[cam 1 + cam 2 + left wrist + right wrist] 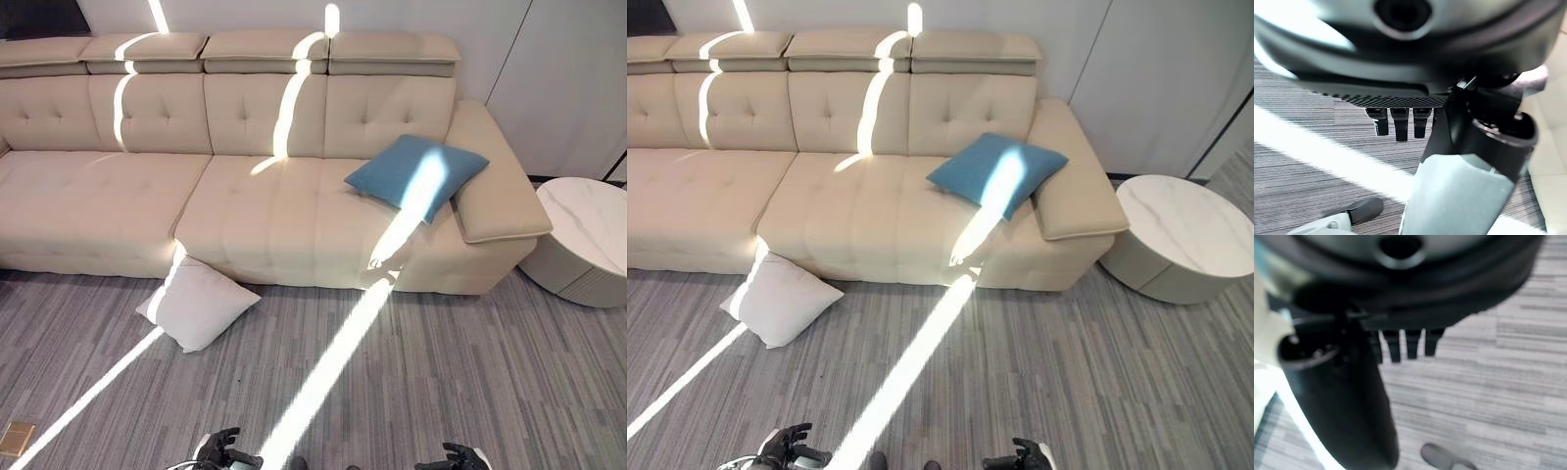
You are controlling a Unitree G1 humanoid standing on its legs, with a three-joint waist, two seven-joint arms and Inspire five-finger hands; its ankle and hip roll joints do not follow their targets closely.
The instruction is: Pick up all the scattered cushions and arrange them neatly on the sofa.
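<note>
left eye view: a beige sofa spans the upper half. a blue cushion lies tilted on the seat at 2 o'clock, its corner propped against the armrest, so it is on the sofa but not yet squared. a white cushion sits on the grey carpet at 8 o'clock, leaning on the sofa's front where it looks dropped; it is plump, square and plain. it is judged the piece to collect first. a round white side table stands at 3 o'clock.

right eye view: the left hand and right hand hang low at 6 o'clock, well apart from both cushions.

left wrist view: the left hand's fingers point straight at the carpet, relaxed, holding nothing.

right wrist view: the right hand's fingers likewise hang straight and empty.
</note>
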